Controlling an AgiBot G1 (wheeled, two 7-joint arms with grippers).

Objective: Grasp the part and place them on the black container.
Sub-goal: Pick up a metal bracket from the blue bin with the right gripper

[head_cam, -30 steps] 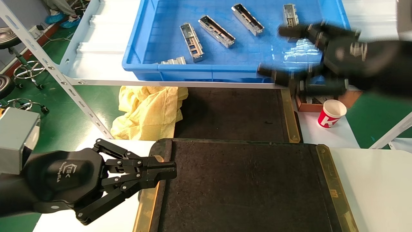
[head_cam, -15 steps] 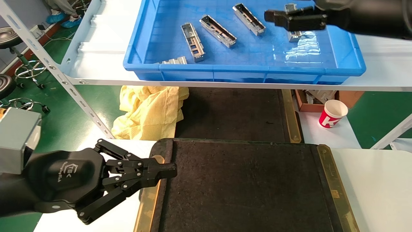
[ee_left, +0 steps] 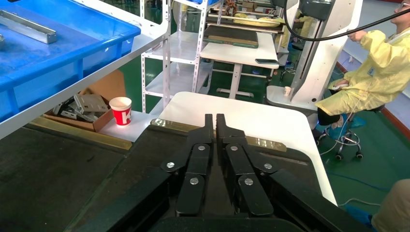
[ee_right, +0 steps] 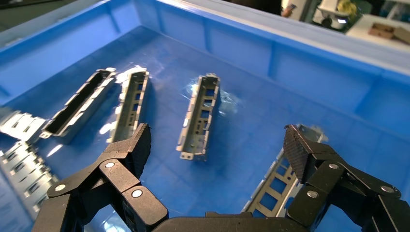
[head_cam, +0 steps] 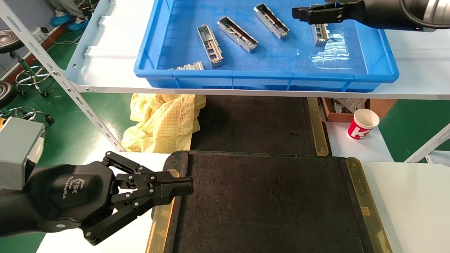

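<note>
Several silver-grey parts lie in the blue bin (head_cam: 372, 61): one (head_cam: 210, 45), another (head_cam: 237, 34) and a third (head_cam: 271, 21) in a row, plus one (head_cam: 320, 33) at the right. My right gripper (head_cam: 301, 14) hovers over the bin's far right, open and empty. In the right wrist view (ee_right: 216, 137) its jaws stand wide apart, one part (ee_right: 200, 116) ahead of them and another (ee_right: 280, 186) by one finger. The black container (head_cam: 267, 203) lies bare on the near table. My left gripper (head_cam: 188, 185) is shut and empty at its left edge, as the left wrist view (ee_left: 215, 118) shows.
A second black tray (head_cam: 256, 123) lies lower, behind the near one. A yellow cloth (head_cam: 161, 121) is heaped to its left. A red-and-white paper cup (head_cam: 362, 123) and a cardboard box (head_cam: 337, 109) stand at right. A slanted shelf strut (head_cam: 63, 84) crosses the left.
My right arm has moved back from the bin's front right edge to over the bin's far right, above a part. The left arm has not moved.
</note>
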